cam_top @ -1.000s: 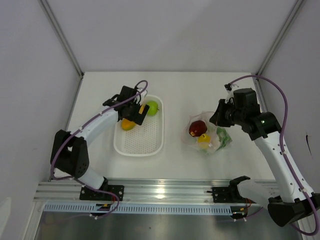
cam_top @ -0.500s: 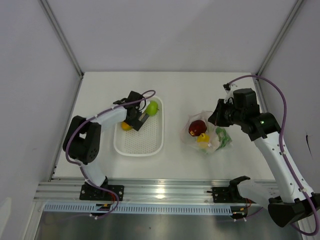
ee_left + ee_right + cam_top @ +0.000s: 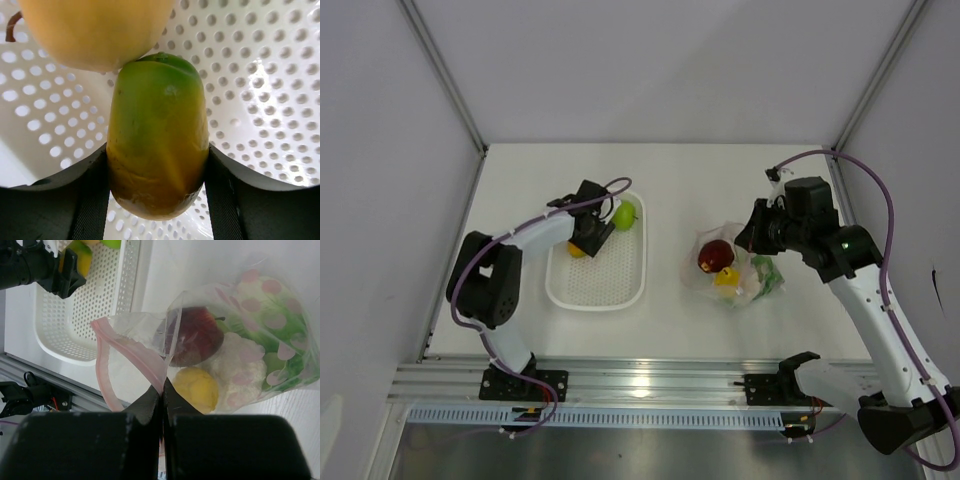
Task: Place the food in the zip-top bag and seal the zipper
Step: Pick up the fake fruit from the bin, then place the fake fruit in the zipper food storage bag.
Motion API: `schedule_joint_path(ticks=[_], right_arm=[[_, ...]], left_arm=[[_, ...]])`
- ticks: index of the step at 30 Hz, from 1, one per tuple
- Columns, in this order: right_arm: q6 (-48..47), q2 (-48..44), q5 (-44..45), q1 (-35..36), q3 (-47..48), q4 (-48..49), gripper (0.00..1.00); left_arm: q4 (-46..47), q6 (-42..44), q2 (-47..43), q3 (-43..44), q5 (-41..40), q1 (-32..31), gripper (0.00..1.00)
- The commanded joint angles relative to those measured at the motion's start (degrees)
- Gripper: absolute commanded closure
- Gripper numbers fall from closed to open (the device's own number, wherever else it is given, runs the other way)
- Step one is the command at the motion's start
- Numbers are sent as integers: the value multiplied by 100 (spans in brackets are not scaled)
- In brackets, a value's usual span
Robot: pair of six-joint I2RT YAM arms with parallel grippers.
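Observation:
My left gripper (image 3: 588, 240) is down in the white perforated basket (image 3: 620, 290), its fingers pressed against both sides of a green-yellow fruit (image 3: 157, 135). An orange-yellow fruit (image 3: 95, 30) touches that fruit's far end, and a lime-green fruit (image 3: 624, 215) lies in the basket's far corner. My right gripper (image 3: 162, 385) is shut on the pink zipper (image 3: 130, 352) edge of the zip-top bag (image 3: 250, 340), holding its mouth up and open. Inside the bag lie a dark red apple (image 3: 195, 335), a yellow fruit (image 3: 195, 387) and green-white lettuce (image 3: 280, 325).
The basket (image 3: 75, 325) stands left of the bag (image 3: 735, 265) with a strip of bare white table between them. The aluminium rail (image 3: 650, 380) with both arm bases runs along the near edge. Grey walls close in both sides and the back.
The left arm swung down into the basket, and its jaws closed from wide open onto the green-yellow fruit. The right gripper and the bag have stayed put.

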Motion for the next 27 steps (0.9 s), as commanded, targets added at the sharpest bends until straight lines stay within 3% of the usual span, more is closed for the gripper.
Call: schedule_joint_path(ticks=[1,4,7,9,12,15,16,18,20,24,27], right_arm=[[106,-84,162,60,334,-35,100],[97,-48,320,69,405,-158,100],[89,31,391,69,510,-255,100],[89,101,417,69,580,-369,100],[132,145,356,78,695,-440,100],[273,154,181,78,791,-414,100],[325,163,23,69,818,-396,100],[492,145,-136,78,862,-326,100],[589,128,-346,78,914,-282,100],[739,101,-453,87,985,-273,100],[809,84,-505,78,933,-194,100]], left_arm=[[-171,-382,-827,451,210,-263,99],[-741,-970,-1374,943,936,-404,99],[-1016,-1840,-2139,1462,2456,-536,99],[-466,-2619,-2743,1428,3552,-607,99],[867,-3458,-3492,1042,4067,-940,99],[2328,-3977,-4063,17,3876,-1607,99],[3508,-4082,-4126,-205,3840,-1957,99],[4333,-4390,-4118,-785,3796,-2232,99],[4800,-4635,-3759,-762,3901,-2443,99],[4487,-5032,-2977,-208,3929,-2725,99],[4801,-5322,-2703,-232,3052,-3014,99]])
